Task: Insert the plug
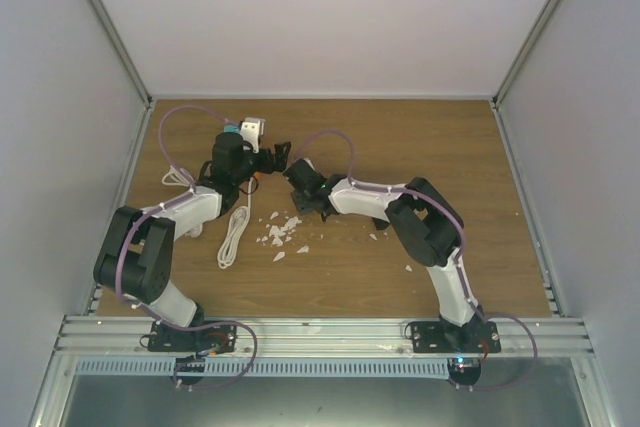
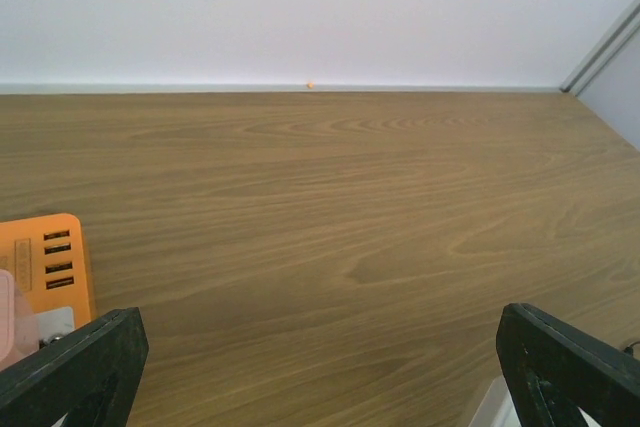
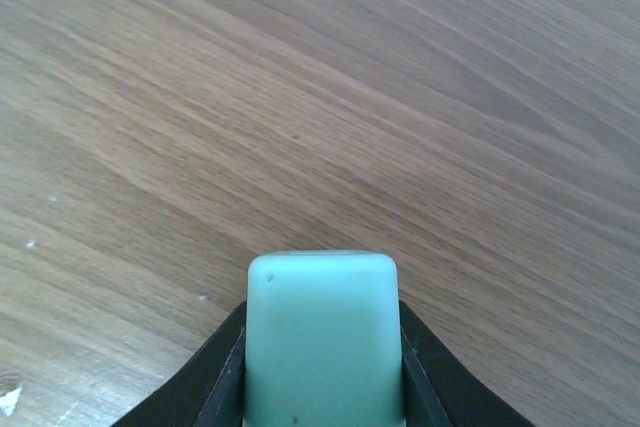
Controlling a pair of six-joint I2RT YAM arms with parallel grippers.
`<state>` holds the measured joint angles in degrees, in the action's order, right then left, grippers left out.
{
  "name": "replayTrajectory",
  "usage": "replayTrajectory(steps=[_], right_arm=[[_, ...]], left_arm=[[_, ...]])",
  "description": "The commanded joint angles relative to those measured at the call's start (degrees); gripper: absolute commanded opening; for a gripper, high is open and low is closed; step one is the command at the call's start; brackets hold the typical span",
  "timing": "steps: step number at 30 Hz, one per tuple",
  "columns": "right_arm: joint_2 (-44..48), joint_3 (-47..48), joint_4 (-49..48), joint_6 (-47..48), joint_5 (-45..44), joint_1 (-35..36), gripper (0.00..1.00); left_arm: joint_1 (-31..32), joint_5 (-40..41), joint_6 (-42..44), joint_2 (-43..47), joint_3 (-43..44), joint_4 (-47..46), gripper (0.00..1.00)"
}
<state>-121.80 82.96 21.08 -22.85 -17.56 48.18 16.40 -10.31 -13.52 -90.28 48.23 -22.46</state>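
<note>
My right gripper [image 3: 322,309] is shut on a mint-green plug [image 3: 322,347], held just above the wooden table [image 3: 400,97]. In the top view this gripper [image 1: 280,157] is near the table's middle back, and the plug in it is hidden. My left gripper [image 2: 320,312] is open wide with nothing between its fingers. An orange power strip [image 2: 55,267] with USB ports lies by its left finger [image 2: 90,357]. In the top view the left gripper [image 1: 243,142] is beside a teal thing [image 1: 250,129].
A coiled white cable [image 1: 235,232] lies beside the left arm. White scraps [image 1: 282,232] are scattered mid-table. A white object [image 2: 492,407] shows by the left gripper's right finger. Grey walls enclose the table [image 1: 420,147] on three sides.
</note>
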Motion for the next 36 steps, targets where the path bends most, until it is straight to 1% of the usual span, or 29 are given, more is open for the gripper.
replayTrajectory(steps=[1, 2, 3, 6, 10, 12, 14, 15, 16, 17, 19, 20, 21, 24, 25, 26, 27, 29, 31, 34, 36], right_arm=[[1.7, -3.8, -6.3, 5.6, 7.1, -0.4, 0.06], [1.6, -3.9, -6.8, 6.2, 9.3, -0.7, 0.02], [1.5, -4.1, -7.6, 6.8, 12.7, -0.9, 0.01], [1.2, -5.0, -10.5, 7.4, 23.5, -1.9, 0.00], [0.9, -6.8, -13.6, 4.3, 37.1, -5.8, 0.00], [1.0, -7.8, -14.4, 3.0, 39.8, -7.8, 0.00], [0.9, -8.1, -13.8, 2.6, 38.4, -9.0, 0.01], [0.6, -8.0, -13.3, 2.4, 38.2, -9.4, 0.03], [0.1, -7.5, -12.7, 2.1, 38.2, -9.8, 0.07], [-0.6, -6.9, -11.8, 1.6, 38.2, -10.3, 0.15], [-2.0, -5.8, -10.1, 0.9, 37.6, -10.8, 0.37], [-2.6, -5.3, -9.1, 0.7, 36.3, -10.9, 0.50], [-2.8, -4.8, -8.1, 0.7, 34.9, -10.9, 0.62], [-2.4, -4.5, -6.9, 0.8, 31.2, -11.2, 0.87], [-2.0, -4.7, -6.9, 0.6, 30.4, -11.4, 0.93], [-1.6, -5.1, -7.3, 0.3, 29.9, -11.5, 0.97], [-1.4, -5.4, -7.8, 0.1, 29.8, -11.7, 0.99], [-1.2, -5.7, -7.9, 0.1, 28.5, -11.8, 1.00], [-0.4, -5.5, -7.1, 1.0, 22.8, -11.2, 1.00], [1.5, -5.3, -5.6, 3.9, 10.7, -8.9, 0.99], [2.7, -5.4, -5.9, 6.2, 7.2, -7.1, 0.98]], left_arm=[[-1.0, -0.5, -0.8, 0.0, 0.4, -2.1, 0.99], [-1.2, -0.6, -0.9, 0.0, 0.4, -2.2, 0.99], [-1.4, -0.8, -1.1, 0.0, 0.3, -2.2, 0.99], [-1.8, -1.1, -1.2, -0.2, 0.3, -2.2, 0.99], [-2.4, -1.4, -1.4, -0.1, 0.1, -2.2, 0.99], [-2.7, -1.8, -1.6, 0.0, -0.1, -2.4, 0.99], [-2.9, -2.0, -1.8, 0.1, -0.2, -2.6, 0.99], [-3.0, -2.3, -1.9, 0.1, -0.3, -2.8, 0.99], [-3.0, -2.4, -1.9, 0.0, -0.3, -2.8, 0.99], [-3.0, -2.6, -1.9, 0.0, -0.3, -2.9, 0.99], [-3.1, -2.8, -2.0, 0.0, -0.3, -3.0, 0.99], [-3.1, -2.9, -2.0, -0.1, -0.3, -3.0, 0.99], [-3.1, -2.9, -2.0, -0.1, -0.3, -2.9, 0.99], [-3.1, -3.0, -2.1, -0.1, -0.3, -3.0, 0.99], [-3.1, -3.1, -2.2, -0.1, -0.3, -3.1, 0.99], [-3.1, -3.3, -2.2, -0.1, -0.3, -3.1, 0.99], [-3.0, -3.5, -2.2, -0.2, -0.2, -3.2, 0.99], [-3.1, -3.6, -2.3, -0.5, -0.1, -3.1, 0.99], [-3.2, -3.7, -2.2, -0.4, -0.1, -3.1, 0.99], [-3.2, -3.5, -2.2, -0.1, -0.4, -3.2, 0.99], [-3.4, -3.5, -2.3, 0.0, -0.5, -3.3, 0.99]])
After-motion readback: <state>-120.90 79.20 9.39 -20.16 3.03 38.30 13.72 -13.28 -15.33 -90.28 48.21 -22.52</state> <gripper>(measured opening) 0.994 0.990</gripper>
